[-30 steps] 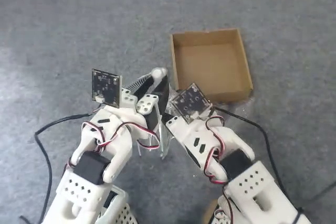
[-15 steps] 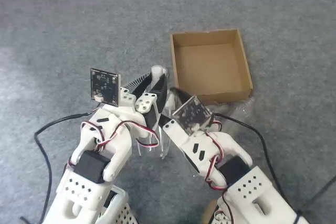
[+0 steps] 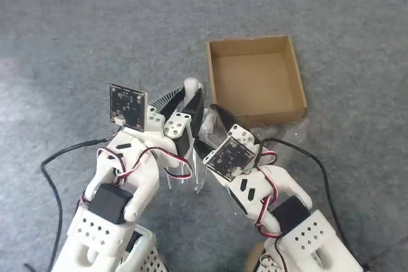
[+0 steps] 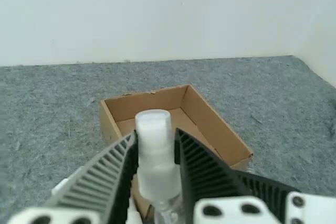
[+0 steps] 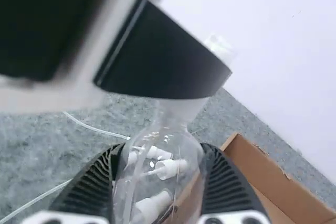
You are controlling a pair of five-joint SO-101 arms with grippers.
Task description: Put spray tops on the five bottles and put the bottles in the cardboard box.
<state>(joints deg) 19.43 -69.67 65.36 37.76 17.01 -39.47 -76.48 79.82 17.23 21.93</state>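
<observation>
One bottle (image 5: 168, 129) — left gripper (image 4: 155, 139) pinches its cap (image 4: 153, 127), right gripper (image 5: 163, 153) its body.

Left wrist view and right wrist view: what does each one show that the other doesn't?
Only the left wrist view: both fingers of the left gripper clamped on the white spray top, and most of the cardboard box. Only the right wrist view: the right gripper closed around the clear bottle, and a thin white tube beside it. Both: the spray top, part of the left gripper, part of the box, grey carpet and white wall.
</observation>
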